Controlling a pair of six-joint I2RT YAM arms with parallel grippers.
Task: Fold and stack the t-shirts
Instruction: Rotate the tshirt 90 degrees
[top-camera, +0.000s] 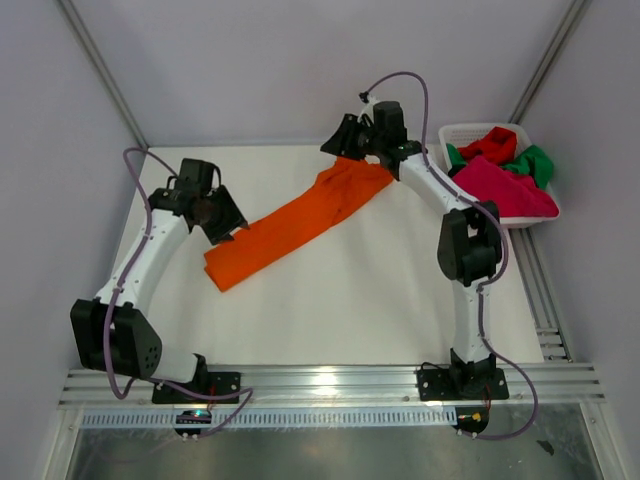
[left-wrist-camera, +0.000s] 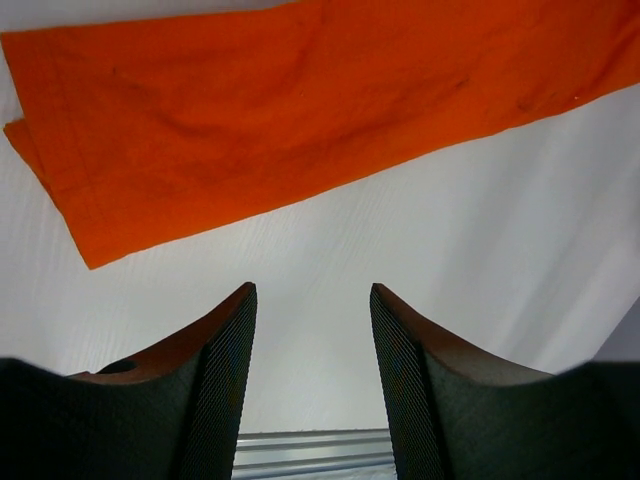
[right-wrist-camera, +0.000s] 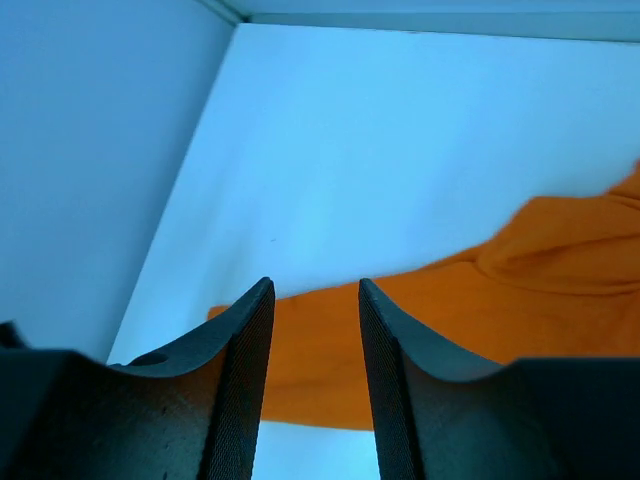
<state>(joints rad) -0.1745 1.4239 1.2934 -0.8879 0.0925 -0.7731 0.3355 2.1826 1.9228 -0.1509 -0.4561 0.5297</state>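
While the orange shirt (top-camera: 300, 215) lies as a long diagonal band across the table (top-camera: 380, 300), I see bare white surface between it and the near rail (top-camera: 330, 378). The basket (top-camera: 452, 131) with a pink shirt (top-camera: 500, 188) stands at the far right edge. My left gripper (left-wrist-camera: 312, 295) hangs open just beside the band's near-left end, and my right gripper (right-wrist-camera: 315, 290), open too and holding nothing, is over its far-right end.

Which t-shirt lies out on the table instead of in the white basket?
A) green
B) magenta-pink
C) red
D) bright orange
D: the bright orange cloth t-shirt lies stretched across the white table, while the red t-shirt, green t-shirt and magenta-pink t-shirt sit heaped in the white plastic lattice basket.
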